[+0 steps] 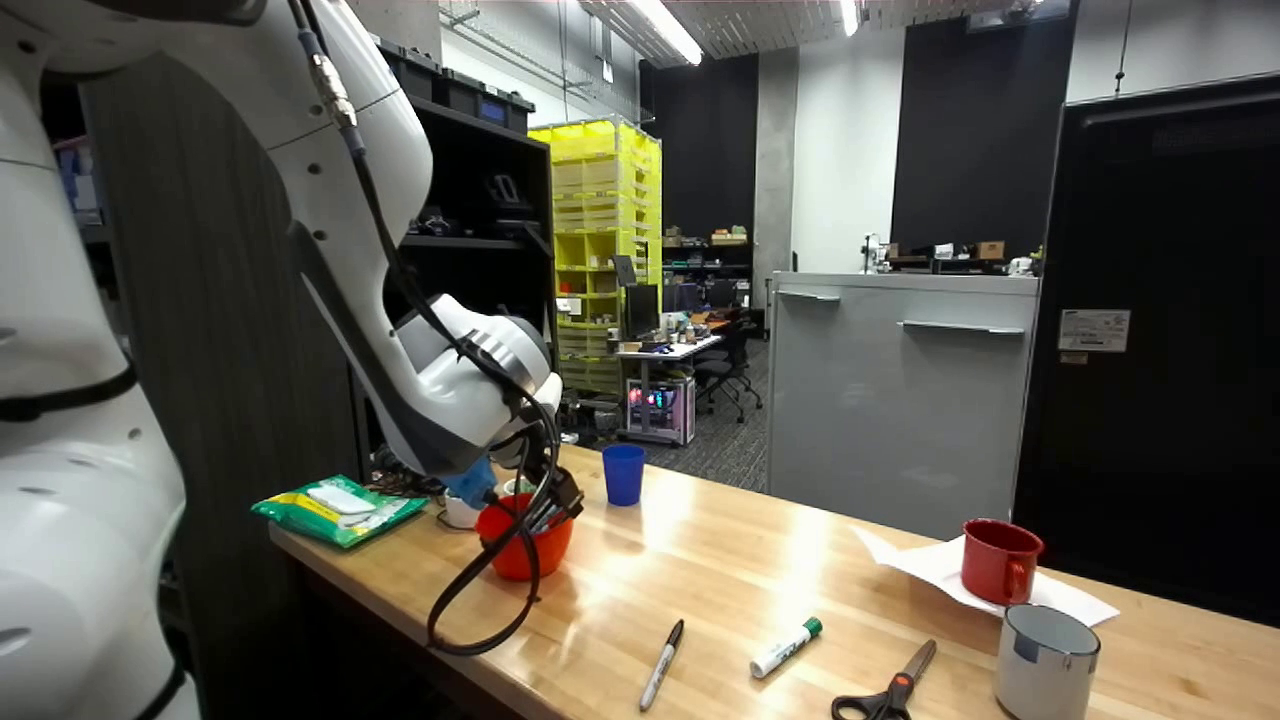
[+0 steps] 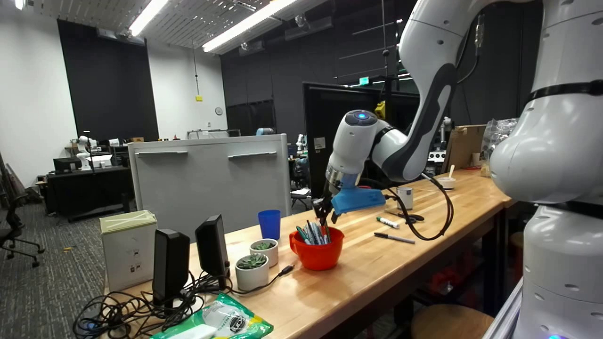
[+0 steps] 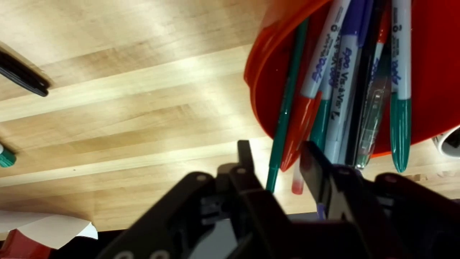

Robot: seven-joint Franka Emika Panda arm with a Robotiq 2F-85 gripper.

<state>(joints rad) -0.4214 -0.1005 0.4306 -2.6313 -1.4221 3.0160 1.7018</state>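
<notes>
"Are those fingers clamped on anything?"

"No, they're apart, just above the red bowl on the wooden surface."

"And the pens?"

"Standing in the bowl. In the wrist view a green pen and a red-capped marker show in the gap, ends pointing toward the fingers; contact I can't tell."

In an exterior view, from centre, you see a red mug at four o'clock, scissors at five. At eight lies a green packet.
</notes>
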